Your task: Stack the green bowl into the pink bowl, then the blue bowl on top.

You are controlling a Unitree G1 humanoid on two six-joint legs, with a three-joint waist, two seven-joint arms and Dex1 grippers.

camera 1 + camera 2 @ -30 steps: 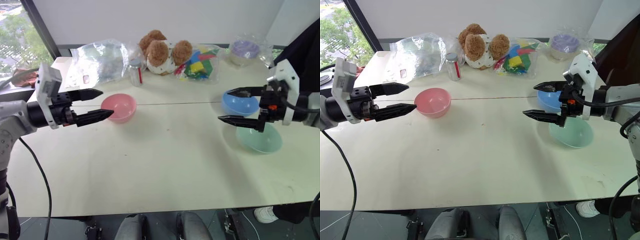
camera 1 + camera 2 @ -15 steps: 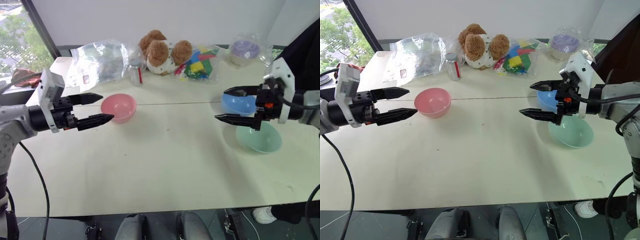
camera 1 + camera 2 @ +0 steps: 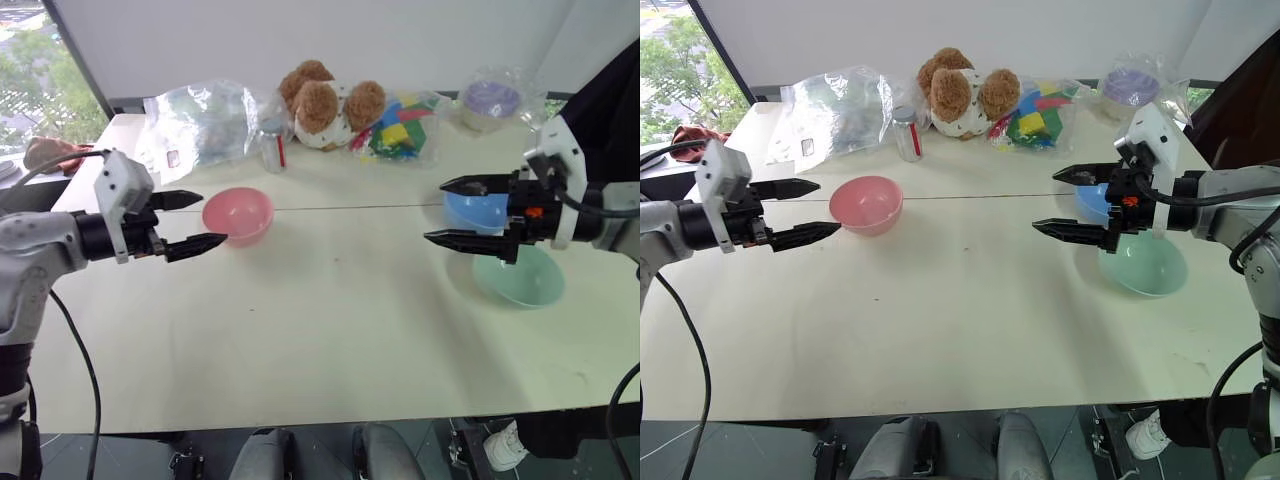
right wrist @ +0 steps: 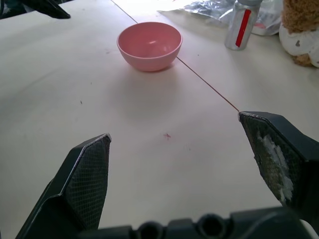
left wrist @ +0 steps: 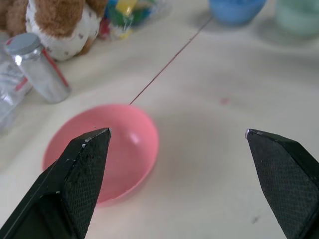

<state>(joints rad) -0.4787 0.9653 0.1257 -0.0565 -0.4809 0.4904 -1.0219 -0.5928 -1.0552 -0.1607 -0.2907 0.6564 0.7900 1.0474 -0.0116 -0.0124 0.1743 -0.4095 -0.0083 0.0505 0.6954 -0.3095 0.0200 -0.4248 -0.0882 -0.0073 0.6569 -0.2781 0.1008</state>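
Observation:
The pink bowl (image 3: 238,213) stands upright on the left half of the white table (image 3: 330,300). My left gripper (image 3: 213,218) is open just left of it, its fingers pointing at the bowl's near rim without touching. The blue bowl (image 3: 480,209) and the green bowl (image 3: 520,277) sit side by side at the right, the green one nearer. My right gripper (image 3: 433,211) hovers open above the table just left of these two, holding nothing. In the left wrist view the pink bowl (image 5: 107,159) lies behind one finger.
Along the back edge are a clear plastic bag (image 3: 200,120), a small silver bottle (image 3: 271,143), a plush bear (image 3: 330,103), a bag of coloured blocks (image 3: 403,125) and a bagged purple bowl (image 3: 489,100). A person in dark clothing (image 3: 610,95) stands at the far right.
My left gripper has sunk and rolled, ending a little closer to the table beside the pink bowl. The right gripper has hardly moved. The bowls are where they were.

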